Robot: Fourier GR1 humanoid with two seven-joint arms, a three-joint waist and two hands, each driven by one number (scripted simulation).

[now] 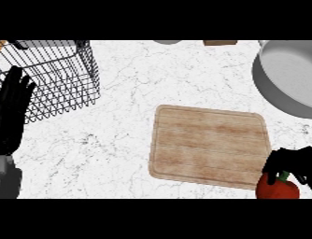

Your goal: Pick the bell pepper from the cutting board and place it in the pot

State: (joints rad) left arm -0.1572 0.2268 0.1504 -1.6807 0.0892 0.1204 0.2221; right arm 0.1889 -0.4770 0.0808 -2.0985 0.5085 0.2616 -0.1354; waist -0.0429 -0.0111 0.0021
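At lower right, the right hand (302, 164) curls around a red pepper (277, 187), just off the board's (207, 144) corner. The pot (296, 77) sits upper right; carrying should clear its rim. The left hand (7, 112) rests open at left.

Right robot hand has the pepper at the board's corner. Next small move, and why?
Probably lift and carry it up toward the pot. The right robot hand is curled round the pepper at the board's lower right corner, so the grasp looks done, and the pot sits farther up on the same side.
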